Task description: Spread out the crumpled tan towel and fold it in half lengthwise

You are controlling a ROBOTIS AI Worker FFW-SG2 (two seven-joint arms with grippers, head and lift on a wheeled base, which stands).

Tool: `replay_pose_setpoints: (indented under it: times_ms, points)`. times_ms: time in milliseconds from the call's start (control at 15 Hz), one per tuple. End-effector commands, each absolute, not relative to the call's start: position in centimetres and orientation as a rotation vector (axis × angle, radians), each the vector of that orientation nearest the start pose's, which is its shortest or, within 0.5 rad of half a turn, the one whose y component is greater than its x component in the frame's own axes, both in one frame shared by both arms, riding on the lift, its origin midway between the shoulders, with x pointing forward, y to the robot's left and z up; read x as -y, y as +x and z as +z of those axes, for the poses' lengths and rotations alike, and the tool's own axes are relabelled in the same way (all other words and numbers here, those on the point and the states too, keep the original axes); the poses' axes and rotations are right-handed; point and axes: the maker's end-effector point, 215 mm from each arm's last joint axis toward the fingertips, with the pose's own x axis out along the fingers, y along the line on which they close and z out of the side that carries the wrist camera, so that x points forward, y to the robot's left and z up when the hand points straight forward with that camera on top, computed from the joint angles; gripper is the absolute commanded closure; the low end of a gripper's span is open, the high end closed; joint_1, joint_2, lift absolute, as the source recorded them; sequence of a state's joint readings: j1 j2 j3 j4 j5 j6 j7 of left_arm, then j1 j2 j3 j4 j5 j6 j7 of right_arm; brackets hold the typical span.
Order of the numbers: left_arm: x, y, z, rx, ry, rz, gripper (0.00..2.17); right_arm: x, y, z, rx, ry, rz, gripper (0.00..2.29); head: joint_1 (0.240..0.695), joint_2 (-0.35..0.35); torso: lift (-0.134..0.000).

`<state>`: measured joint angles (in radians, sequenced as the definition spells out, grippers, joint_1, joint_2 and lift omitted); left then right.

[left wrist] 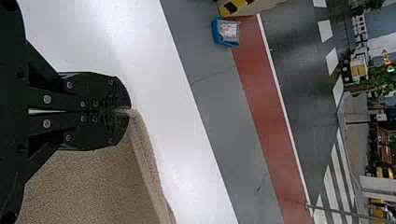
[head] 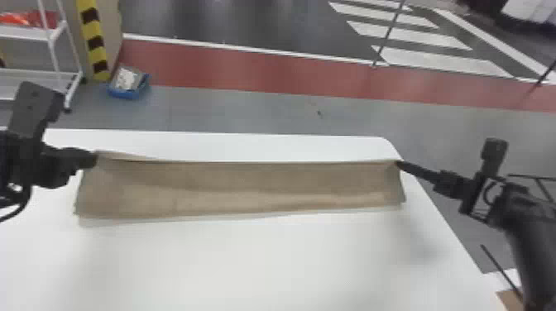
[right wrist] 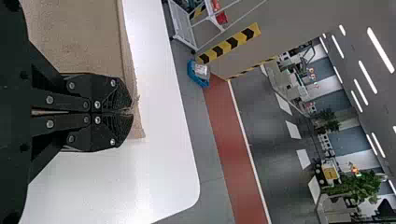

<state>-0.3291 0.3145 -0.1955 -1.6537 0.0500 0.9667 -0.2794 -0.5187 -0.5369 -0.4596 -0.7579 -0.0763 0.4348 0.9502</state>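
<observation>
The tan towel spans the far part of the white table as a long strip, its upper edge stretched between both grippers. At its far left corner is my left gripper; at its far right corner, my right gripper. In the left wrist view the left gripper is shut on the towel, and an edge strip runs on from the fingertips. In the right wrist view the right gripper is shut on the towel, with a small corner hanging past the tips.
The white table stretches toward the robot in front of the towel, with its far edge just beyond it. On the floor behind stand a blue bin and, at the left, a white shelf rack.
</observation>
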Motion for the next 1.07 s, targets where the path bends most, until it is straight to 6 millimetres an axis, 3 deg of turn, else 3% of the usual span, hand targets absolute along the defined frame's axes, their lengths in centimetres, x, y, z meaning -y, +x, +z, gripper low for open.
replay_pose_setpoints:
  times_ms: [0,200,467,800,867,933,1000]
  points:
    - [-24.0,62.1,-39.3,-0.638,0.267,-0.279,1.33,53.7,59.5,-39.3,-0.432,0.289,0.243,1.49,0.695,-0.274,-0.124]
    - [-24.3,62.3,-39.6,-0.645,0.284,-0.271,1.33,52.5,60.7,-39.2,-0.403,0.233,0.245,1.49,0.695,-0.26,-0.124]
    - [-24.7,62.7,-39.4,-0.646,0.287,-0.263,1.33,52.8,61.2,-39.5,-0.407,0.223,0.21,1.49,0.695,-0.244,-0.124]
    - [-24.4,62.9,-39.6,-0.646,0.304,-0.263,1.31,52.0,61.8,-40.7,-0.442,0.164,0.192,1.28,0.695,-0.239,-0.124]
    - [-24.4,63.0,-39.7,-0.642,0.316,-0.254,1.09,52.0,61.9,-41.0,-0.446,0.147,0.18,1.08,0.695,-0.237,-0.124]
    - [-24.0,63.7,-39.3,-0.61,0.327,-0.246,0.78,52.1,62.0,-41.1,-0.449,0.137,0.167,1.07,0.695,-0.237,-0.124]
    - [-23.7,64.4,-39.2,-0.573,0.344,-0.231,0.41,52.2,62.0,-41.8,-0.459,0.129,0.145,0.79,0.695,-0.237,-0.124]
